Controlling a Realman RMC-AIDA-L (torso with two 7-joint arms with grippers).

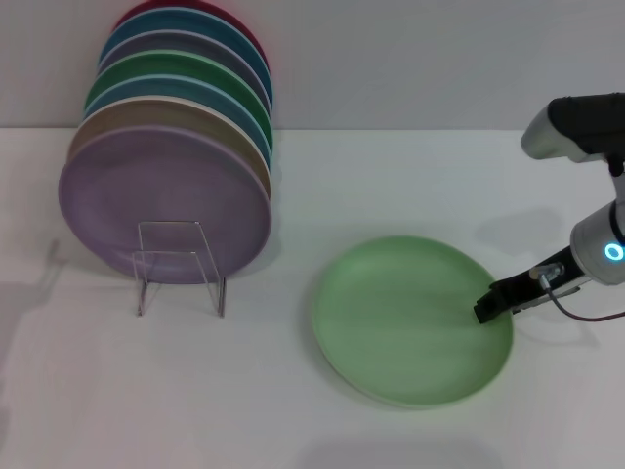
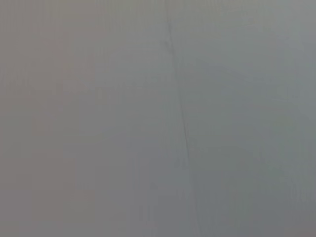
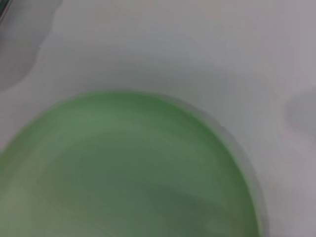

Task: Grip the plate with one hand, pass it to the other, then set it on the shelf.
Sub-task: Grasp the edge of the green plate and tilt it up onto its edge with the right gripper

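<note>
- while the round, light mint-green plastic plate (image 1: 410, 322) lies flat on the white table (image 1: 293, 410), the black two-finger right gripper (image 1: 485, 305) reaches in from the right side, on its grey-white arm with the blue glowing ring (image 1: 613, 252).
- the tip of that claw sits over the right edge of the plate, right at the rim.
- i cannot tell if the claw is released or clenched, and i cannot tell if it has hold of the plate.
- the plate (image 3: 123, 173) fills the lower part of the right wrist view, with bare white table around it.
- the small clear plastic and thin wire shelf (image 1: 181, 269) stands to the left of the plate, well apart from it.
- a row of round plates (image 1: 171, 147) stands on edge in the shelf, with a lavender-purple plate (image 1: 161, 205) at the front and tan, green, blue and red ones behind it.
- the left gripper does not show in any view; the left wrist view shows only a plain grey surface.
</note>
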